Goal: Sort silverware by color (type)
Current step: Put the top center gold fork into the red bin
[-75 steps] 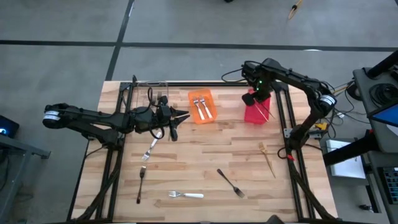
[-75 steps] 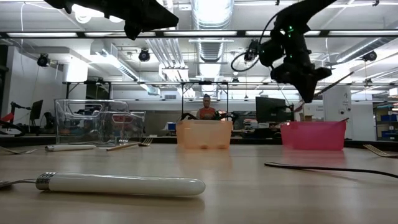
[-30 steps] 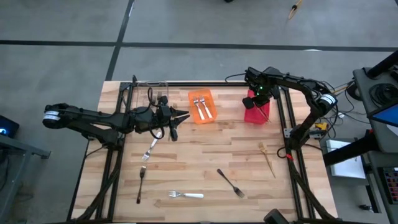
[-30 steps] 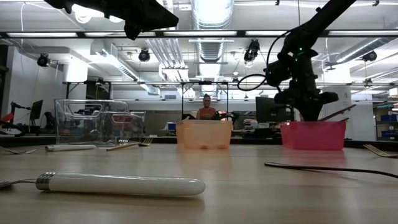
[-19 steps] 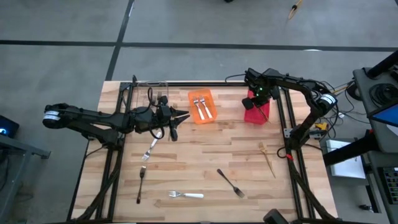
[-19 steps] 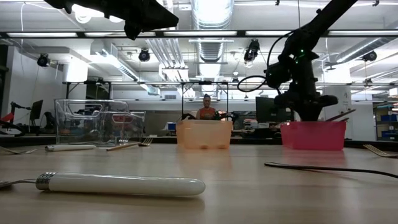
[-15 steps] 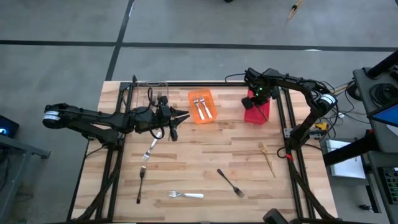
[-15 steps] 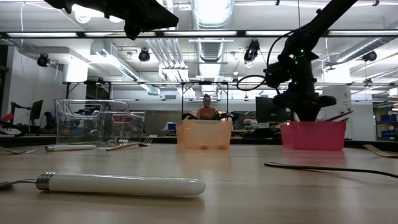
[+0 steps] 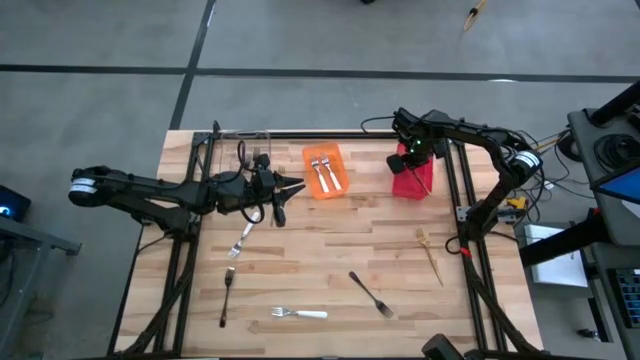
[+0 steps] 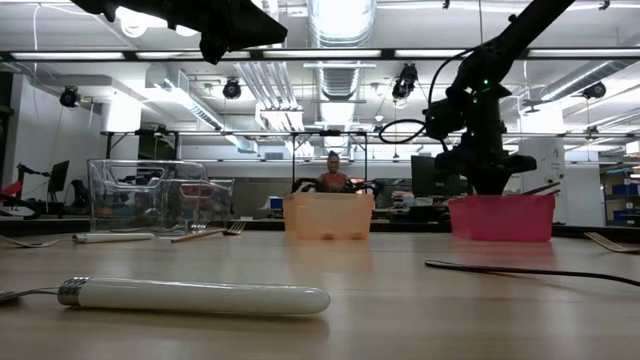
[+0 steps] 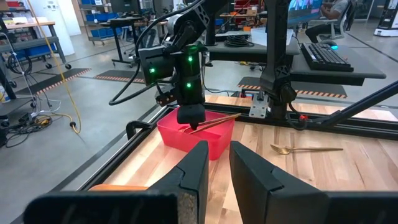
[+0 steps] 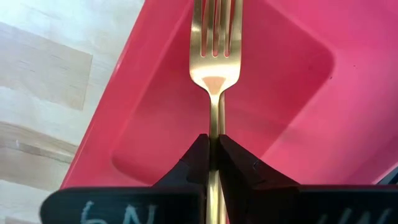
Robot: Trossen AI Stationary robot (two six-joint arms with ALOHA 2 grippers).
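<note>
My right gripper (image 9: 409, 160) (image 12: 213, 142) is down in the red bin (image 9: 412, 182) (image 12: 292, 74), shut on a gold fork (image 12: 215, 74). My left gripper (image 9: 287, 188) (image 11: 218, 163) hovers open and empty between the clear bin (image 9: 243, 148) and the orange bin (image 9: 324, 171). Flat on the table lie a second gold fork (image 9: 431, 254), a dark fork (image 9: 371, 293), another dark fork (image 9: 227, 295), a white-handled fork (image 9: 300, 314) and one more white-handled fork (image 9: 243, 238). The orange bin holds two forks. My right gripper pinches the gold fork's handle just behind the neck (image 12: 214, 127) between its two fingers, which point straight down from above. The tines (image 12: 216, 25) point forward over the bin's floor. The handle's free end (image 10: 545, 187) sticks out above the rim.
Dark metal frame rails (image 9: 460, 205) run along both sides and the far edge of the table. The three bins stand in a row near the far edge. In the low view, a person (image 10: 331, 172) sits in the room beyond the orange bin (image 10: 328, 215).
My right gripper has stayed at the red bin and sunk a little. The gold fork has tipped flatter: its free handle end now stands lower over the rim. The left arm has kept still.
</note>
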